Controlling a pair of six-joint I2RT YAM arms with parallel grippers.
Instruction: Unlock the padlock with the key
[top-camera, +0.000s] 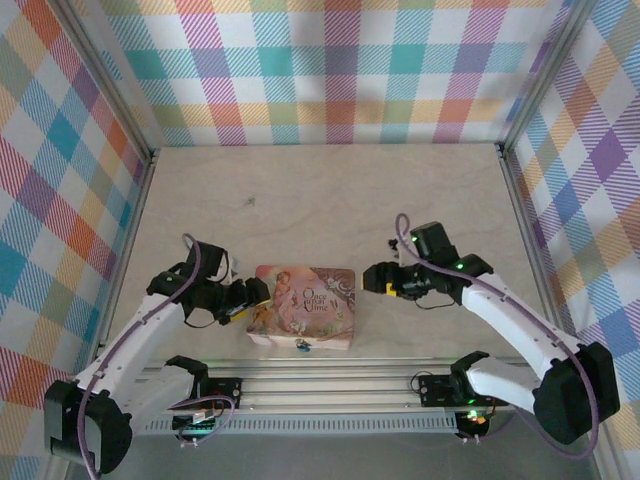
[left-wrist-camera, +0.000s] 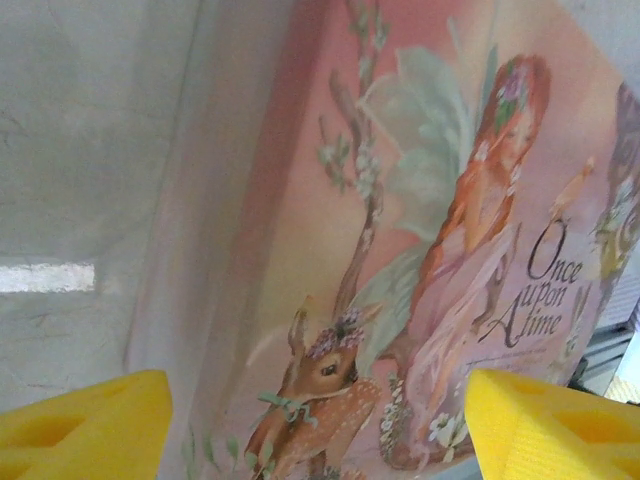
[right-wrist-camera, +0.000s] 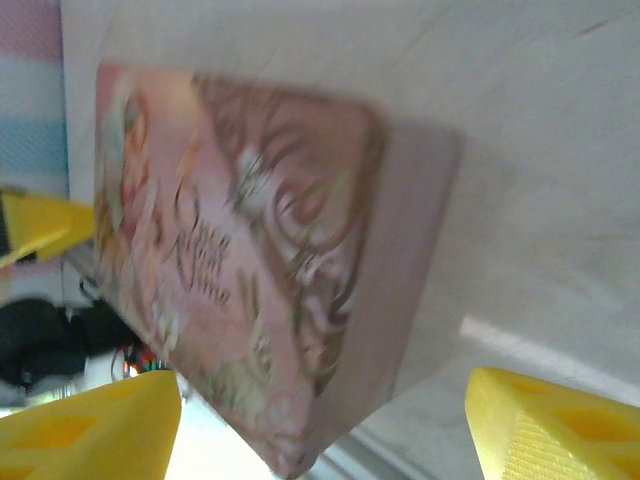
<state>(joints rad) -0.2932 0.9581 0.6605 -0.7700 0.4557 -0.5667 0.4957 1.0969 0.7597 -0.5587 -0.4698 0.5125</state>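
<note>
Left gripper (top-camera: 256, 294): fingers apart, nothing between the pads. In the left wrist view the two yellow fingertips (left-wrist-camera: 82, 432) sit wide at the bottom corners. The box (left-wrist-camera: 430, 260) lies right ahead of them, its fairy lid and pale left wall lying across the gap. From the top view this gripper is at the box (top-camera: 305, 305) left edge. Cannot tell if it touches.

Right gripper (top-camera: 373, 280): fingers apart too, holding nothing. In the right wrist view its yellow fingertips (right-wrist-camera: 92, 428) are spread at the bottom corners. The box (right-wrist-camera: 250, 270) is ahead and a bit left of them, blurred, with bare table (right-wrist-camera: 540, 180) under the right finger. It is just beside the box's right edge with a small gap.

The padlock (top-camera: 302, 346) is a tiny blue speck on the box's near wall, about mid-width. It sits nearer the arm bases than either gripper, and sideways it falls between them. From the left gripper it is to the right and back toward the bases. From the right gripper it is to the left and back toward the bases. Neither gripper touches it. It is too small to tell whether the shackle is shut.

The box lies flat on the table (top-camera: 300, 200), lid up, between the two grippers.
</note>
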